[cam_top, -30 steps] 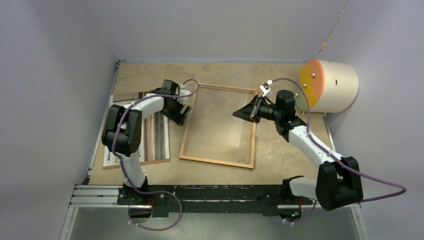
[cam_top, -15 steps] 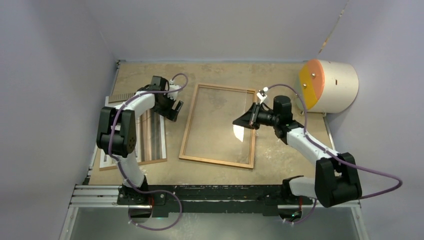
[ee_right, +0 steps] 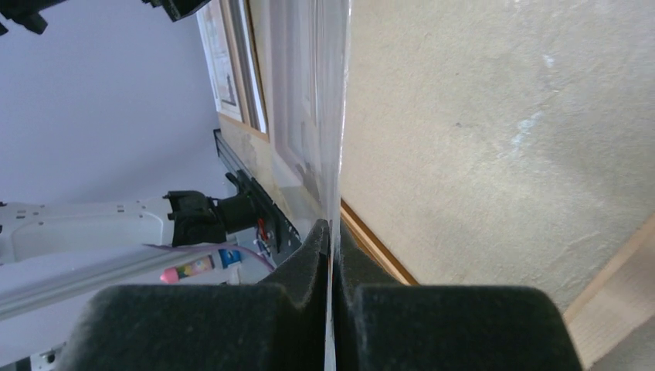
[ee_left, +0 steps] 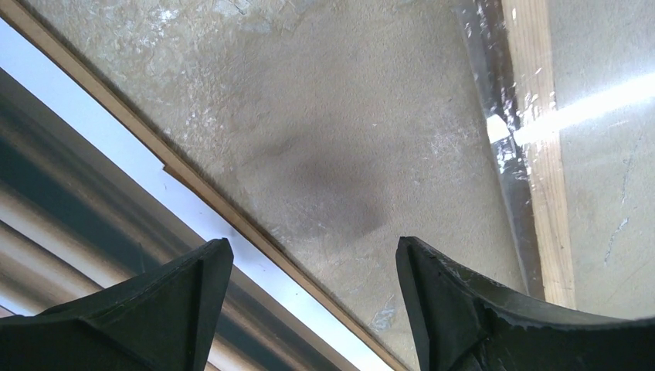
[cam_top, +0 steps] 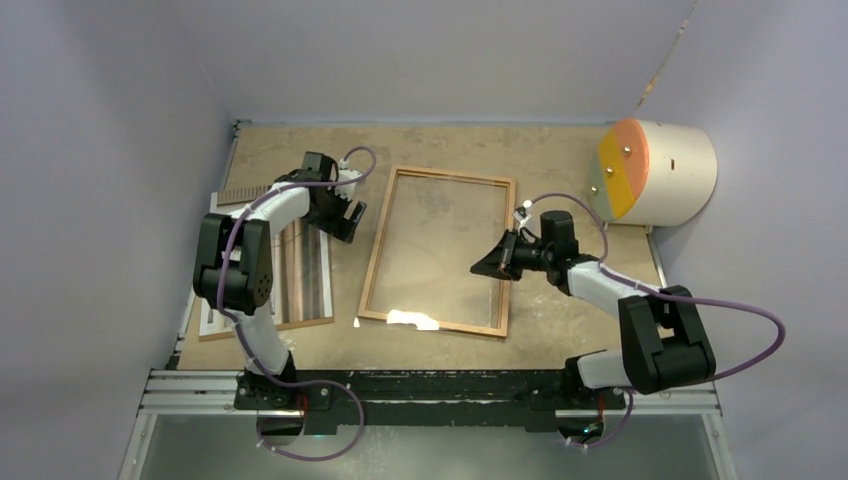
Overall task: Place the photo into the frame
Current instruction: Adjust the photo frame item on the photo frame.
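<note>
**Glass Over the Frame, Photo Waits on the Left**

From above, the frame (cam_top: 438, 252) lies flat in the middle of the table (cam_top: 560, 150). A clear glass pane (cam_top: 440, 240) sits over it, and light shines off it at the near edge. The right arm (cam_top: 600, 285) reaches in from the right. Its jaws are closed on the right edge of the pane. The photo (cam_top: 305, 265) lies on the left side of the table, on top of a brown board (cam_top: 300, 324). It is beside the frame, not in it. The left arm (cam_top: 255, 230) bends over the photo. Its jaws are wide open with nothing in them, and they hang between the photo and the frame. A big white drum with an orange face (cam_top: 655, 170) sits at the far right corner.

In the left wrist view, the two dark fingers (ee_left: 154, 309) stand far apart, with bare table and the edge of the photo and its board between them. The white border of the photo (ee_left: 77, 89) runs along the left. On the right is one wooden side of the frame (ee_left: 541, 154), and the clear edge of the pane (ee_left: 494, 77) lies just over it.

In the right wrist view, the two soft pads (ee_right: 301, 263) press tight together on the thin edge of the pane (ee_right: 340, 93). A strip of the frame (ee_right: 378, 247) shows just below it. I cannot tell if the pane lies flat or is tipped up.
</note>
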